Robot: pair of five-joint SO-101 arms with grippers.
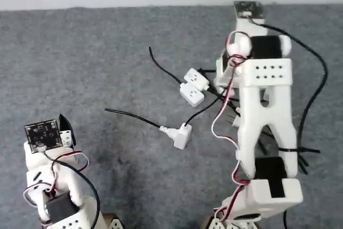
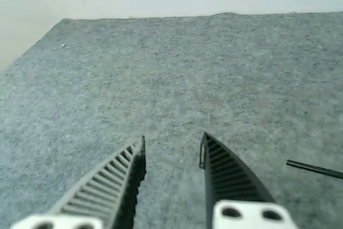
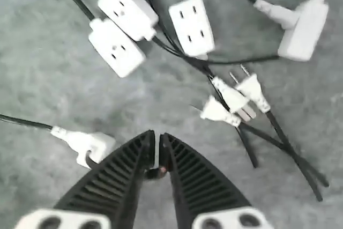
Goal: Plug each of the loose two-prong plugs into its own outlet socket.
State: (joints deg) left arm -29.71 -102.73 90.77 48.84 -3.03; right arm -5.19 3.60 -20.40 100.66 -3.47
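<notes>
Black ribbed right gripper [image 3: 157, 135], pinched nearly closed, hangs near loose white two-prong plugs [image 3: 236, 98]; grey ribbed left gripper [image 2: 172, 139], well apart from them, gapes.

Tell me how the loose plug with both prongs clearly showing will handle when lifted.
Probably light: the plug is a small plastic body. Its black cord looks limp and lies against other cords, so it may drag neighbours. Smooth casing could slip.
</notes>
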